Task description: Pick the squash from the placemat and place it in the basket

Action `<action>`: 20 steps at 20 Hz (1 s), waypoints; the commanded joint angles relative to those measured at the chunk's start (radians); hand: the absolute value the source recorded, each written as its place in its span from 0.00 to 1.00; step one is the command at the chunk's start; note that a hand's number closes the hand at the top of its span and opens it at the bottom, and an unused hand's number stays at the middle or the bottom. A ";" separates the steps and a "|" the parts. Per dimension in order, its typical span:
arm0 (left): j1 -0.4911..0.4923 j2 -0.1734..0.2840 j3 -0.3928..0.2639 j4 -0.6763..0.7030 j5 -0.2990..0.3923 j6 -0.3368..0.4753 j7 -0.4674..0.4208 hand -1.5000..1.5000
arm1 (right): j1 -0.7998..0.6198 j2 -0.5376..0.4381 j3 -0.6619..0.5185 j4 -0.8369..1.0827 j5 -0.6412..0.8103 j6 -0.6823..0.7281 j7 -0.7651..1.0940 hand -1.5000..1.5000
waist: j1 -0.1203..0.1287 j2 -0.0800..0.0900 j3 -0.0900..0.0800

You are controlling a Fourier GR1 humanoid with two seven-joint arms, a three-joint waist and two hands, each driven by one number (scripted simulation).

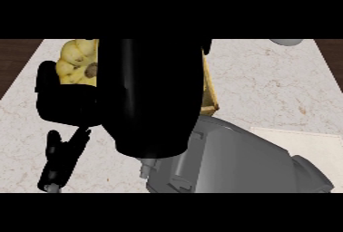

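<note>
A: Where is the squash [75,63]?
B: It is far left, yellow and ribbed, partly hidden by the right robot hand [150,95]. This big black hand covers the middle of the view, and its thumb and fingers are curled round the squash.
A: And the basket [209,93]?
B: Only a tan edge shows just right of the hand.
A: The left robot hand?
B: It is at the lower left. The pale placemat [305,140] lies near right on the marble tabletop [268,81].

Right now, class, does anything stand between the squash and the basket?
The right hand does. The right hand curls round the squash; a tan strip beside it looks like the basket rim. The hand hides whatever else lies between them.
</note>
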 commanded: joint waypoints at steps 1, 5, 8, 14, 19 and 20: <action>0.041 -0.029 -0.023 0.066 -0.022 0.008 -0.031 0.50 | -0.161 0.011 -0.062 0.151 -0.051 0.000 0.224 1.00 | -0.002 0.012 -0.007; 0.028 -0.020 -0.006 0.038 -0.011 0.008 -0.002 0.50 | -0.218 0.011 -0.060 0.294 -0.098 -0.072 0.178 1.00 | -0.008 0.017 -0.004; 0.010 -0.005 -0.001 0.031 -0.011 -0.002 0.017 0.50 | -0.246 0.011 -0.081 0.357 -0.137 -0.144 0.163 1.00 | -0.008 0.019 -0.003; 0.028 -0.032 -0.015 0.046 -0.016 -0.001 -0.009 0.50 | -0.162 0.011 -0.115 0.402 -0.220 -0.308 0.082 1.00 | -0.013 0.022 -0.002; -0.006 -0.008 0.033 0.080 0.004 -0.016 -0.003 0.50 | -0.124 0.011 -0.057 0.459 -0.245 -0.423 0.036 1.00 | -0.023 0.021 -0.002; 0.037 -0.033 0.009 0.064 -0.009 -0.003 -0.022 0.50 | -0.158 0.011 -0.120 0.513 -0.265 -0.401 -0.032 1.00 | -0.021 0.022 -0.002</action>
